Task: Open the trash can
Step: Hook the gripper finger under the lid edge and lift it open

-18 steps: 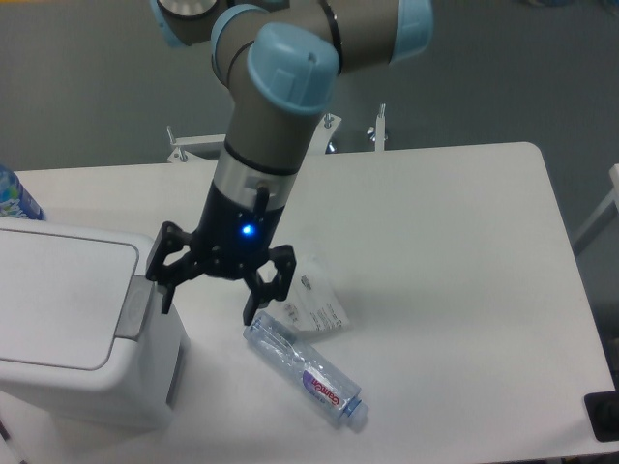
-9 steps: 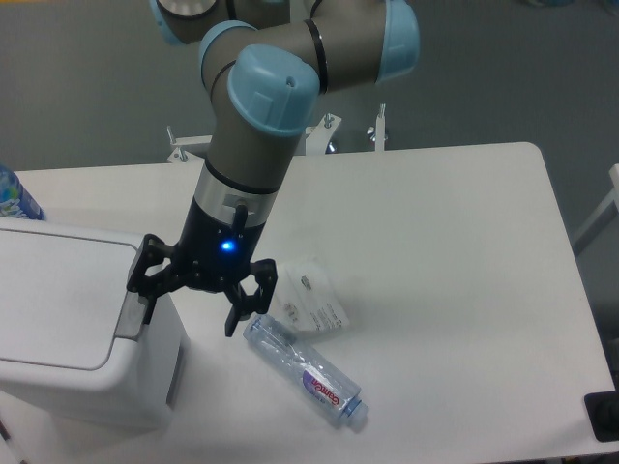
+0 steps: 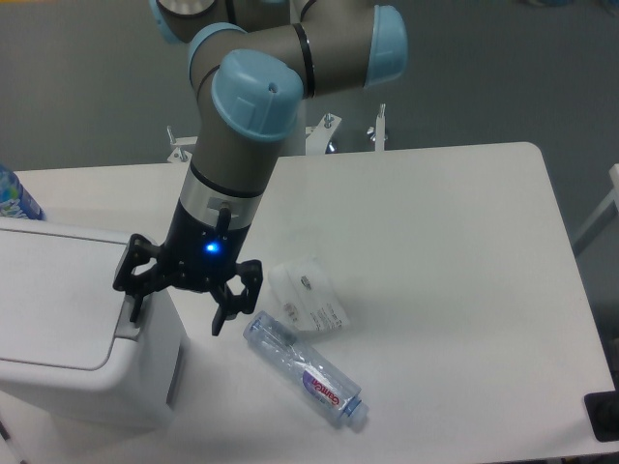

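The trash can (image 3: 68, 329) is a big white box at the table's left front, with its flat lid down. Its grey push tab (image 3: 135, 319) lies along the lid's right edge. My gripper (image 3: 177, 312) hangs open over the can's right side. Its left finger (image 3: 132, 300) is right at the tab, though I cannot tell if it touches. The right finger (image 3: 224, 311) hangs past the can's side, above the table. Nothing is between the fingers.
A clear plastic bottle (image 3: 305, 370) lies on its side just right of the gripper. A crumpled clear wrapper with a label (image 3: 307, 295) lies behind it. A blue-labelled bottle (image 3: 14, 198) shows at the far left edge. The white table (image 3: 455, 271) stretches to the right.
The gripper has moved left, from beside the can to over its right edge, still open. The left finger now sits at the grey tab. The lid has not moved.
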